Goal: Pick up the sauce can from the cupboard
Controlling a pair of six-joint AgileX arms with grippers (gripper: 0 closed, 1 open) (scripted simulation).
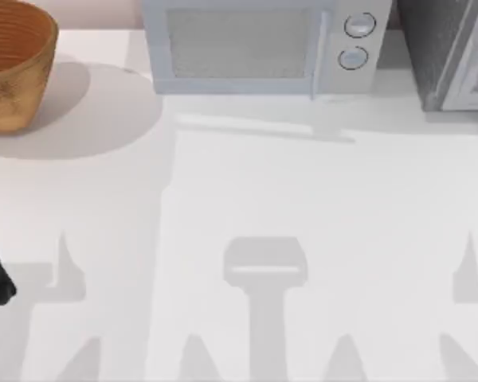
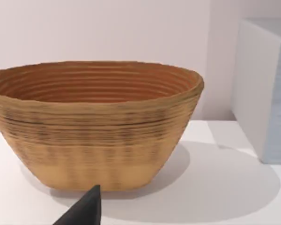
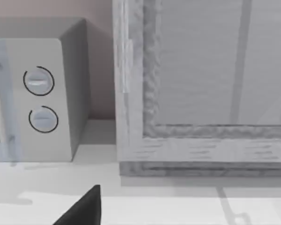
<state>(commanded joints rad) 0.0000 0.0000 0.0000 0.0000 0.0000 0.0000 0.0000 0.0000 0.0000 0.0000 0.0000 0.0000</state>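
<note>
Cupboard (image 1: 450, 52) on white table (image 1: 239, 207)

White table (image 1: 247, 207), basket (image 1: 12, 64) far left, microwave (image 1: 255, 48) centre back, cupboard (image 1: 450, 52) far right

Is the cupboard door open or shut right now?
Shut, as far as shown: the cupboard presents its pale framed door panel flat across its front in the right wrist view, with no interior visible.

cupboard: large dark grey speckled box-shaped cabinet (image 1: 450, 56) with pale grey-white door panel (image 3: 215, 65), door shut, standing upright
place: worktop's far right corner
sauce can: hidden
</note>
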